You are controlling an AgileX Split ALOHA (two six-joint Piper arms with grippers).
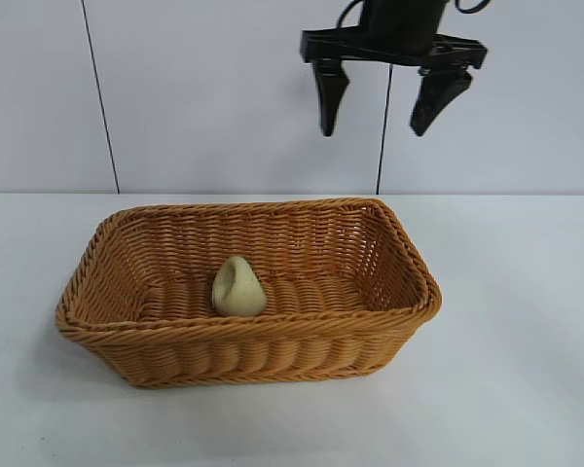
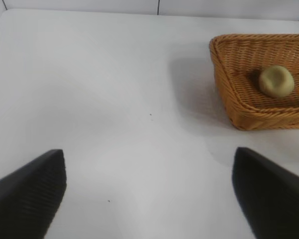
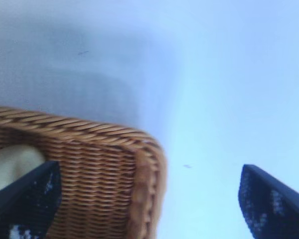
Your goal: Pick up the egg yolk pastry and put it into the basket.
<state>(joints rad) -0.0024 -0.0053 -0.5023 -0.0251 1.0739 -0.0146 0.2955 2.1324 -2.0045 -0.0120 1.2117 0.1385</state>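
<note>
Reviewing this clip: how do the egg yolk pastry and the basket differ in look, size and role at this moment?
The egg yolk pastry is a small, pale yellowish, smooth lump; the basket is large, golden-brown, woven wicker with a braided rim. The pastry is rounded with a dimple, while the basket is rectangular with sloping sides. The pastry lies inside on the floor; the basket holds it and sits on the table. Both are free of the open right pincer raised above.

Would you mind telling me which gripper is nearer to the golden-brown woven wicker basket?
The right gripper: it hangs open above the golden-brown woven wicker basket, over its far right part. The left gripper is open over bare table, off to the basket's side.
</note>
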